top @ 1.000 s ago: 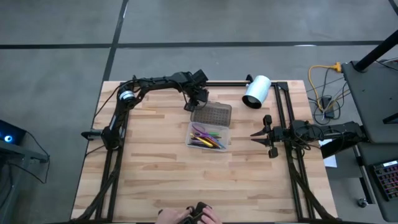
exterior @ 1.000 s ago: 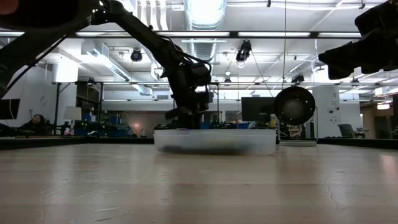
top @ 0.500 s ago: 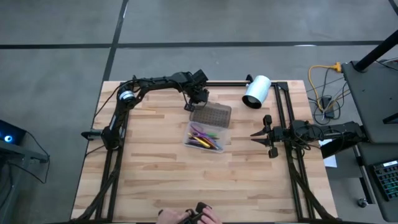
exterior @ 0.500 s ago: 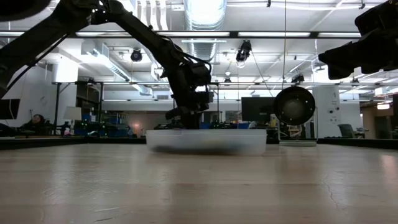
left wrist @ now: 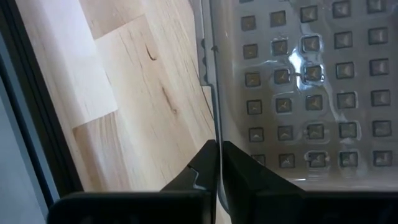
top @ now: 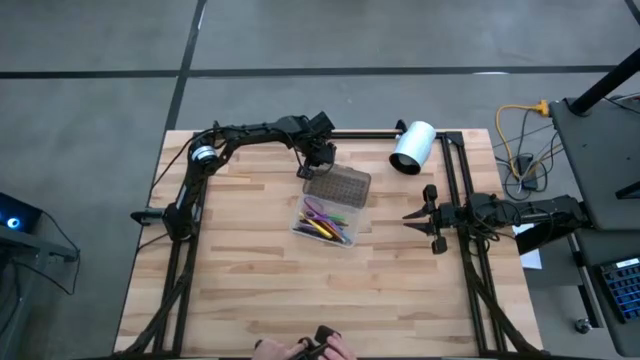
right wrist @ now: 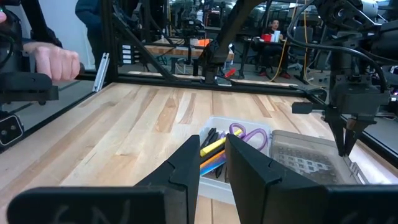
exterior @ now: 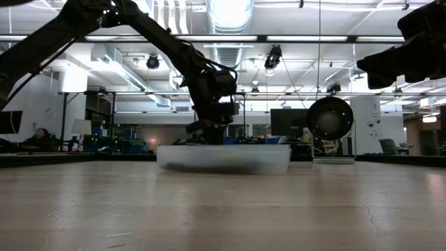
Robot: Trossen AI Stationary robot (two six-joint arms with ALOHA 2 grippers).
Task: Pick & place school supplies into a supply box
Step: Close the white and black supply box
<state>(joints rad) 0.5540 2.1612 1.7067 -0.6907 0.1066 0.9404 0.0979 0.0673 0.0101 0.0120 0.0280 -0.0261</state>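
**Inspector A:** Where does the supply box (top: 325, 224) stand?

**Inspector B:** Around the middle of the table (top: 240, 290) in the high view, slightly skewed. Its tray holds the school supplies (top: 328, 222): purple-handled scissors, yellow, orange, green and dark pens. The dotted lid (top: 338, 186) lies open at twelve o'clock of the tray, still joined along that edge.

**Inspector A:** And the working pincer?

**Inspector B:** The left gripper (top: 312, 168) sits at the lid's far corner, at about eleven o'clock of the tray. Its wrist view shows the two fingers (left wrist: 202, 167) pressed together on the lid's thin rim (left wrist: 216, 118); I judge it clamped on the lid.

**Inspector A:** The relation the next move hangs on?

**Inspector B:** The tray lies at six o'clock from that gripper, and the box's long axis runs roughly three to nine o'clock. Folding the lid shut would mean swinging it over that axis towards the tray. The left arm is plainly nearer.

**Inspector A:** The right arm?

**Inspector B:** The right gripper (top: 418, 214) waits at three o'clock of the box, well apart, fingers a little open and empty.

**Inspector A:** What do the views add?

**Inspector B:** Both wrist views show the pinch on the rim. The right wrist view shows the contents; the low view hides them behind the box wall (exterior: 223, 157).
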